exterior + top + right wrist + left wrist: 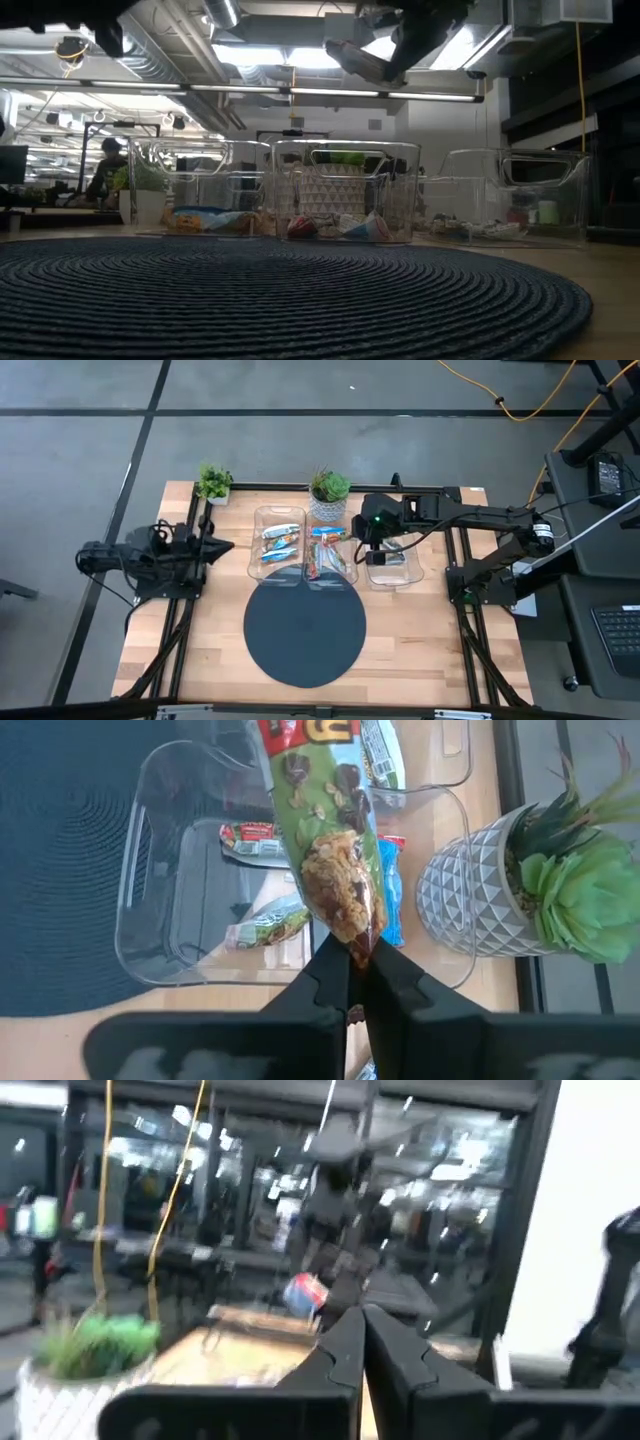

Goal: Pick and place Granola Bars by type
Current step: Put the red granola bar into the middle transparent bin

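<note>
Green-wrapped granola bar is pinched by one end between the closed fingers of the right gripper, the rest of the wrapper extending away from the fingertips. This gripper hangs at the middle clear bin, which already contains two green-wrapped bars. Beside the held bar, a light blue bar lies in the middle bin together with orange-red multicoloured bars. The left bin holds blue and white bars. All three bins stand in a row on the wooden desk, at the far edge of a dark round mat. Two potted plants stand behind the bins. The left gripper is closed and empty, moving at the left side of the desk, well apart from the bins.
</note>
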